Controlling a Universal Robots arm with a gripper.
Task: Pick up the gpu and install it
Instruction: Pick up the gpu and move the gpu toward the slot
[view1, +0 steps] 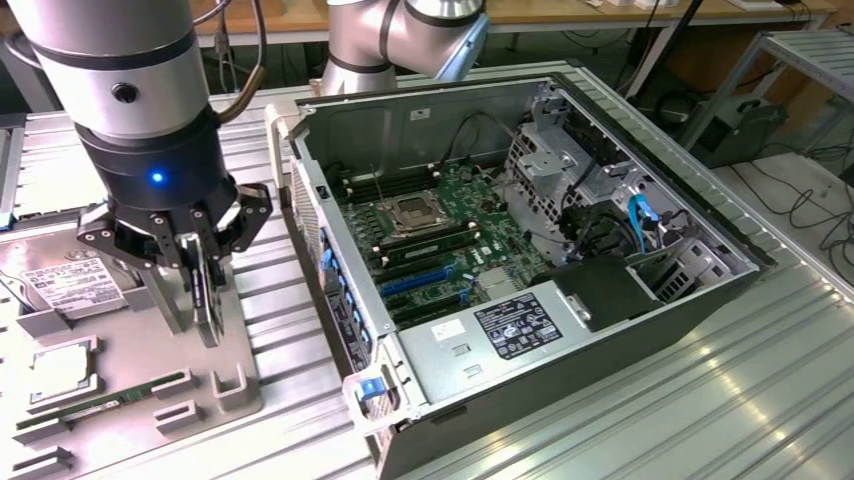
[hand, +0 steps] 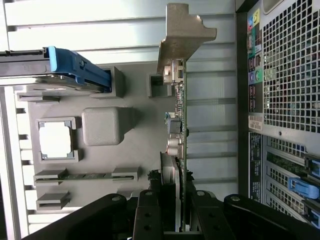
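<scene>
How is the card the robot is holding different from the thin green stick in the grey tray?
The gpu stands upright on edge, clamped in the gripper; the RAM stick rests untouched in the holders of the tray. The gpu is the bigger board and has a silver bracket at one end; the RAM stick is narrow, with none. Both show green circuit board.
</scene>
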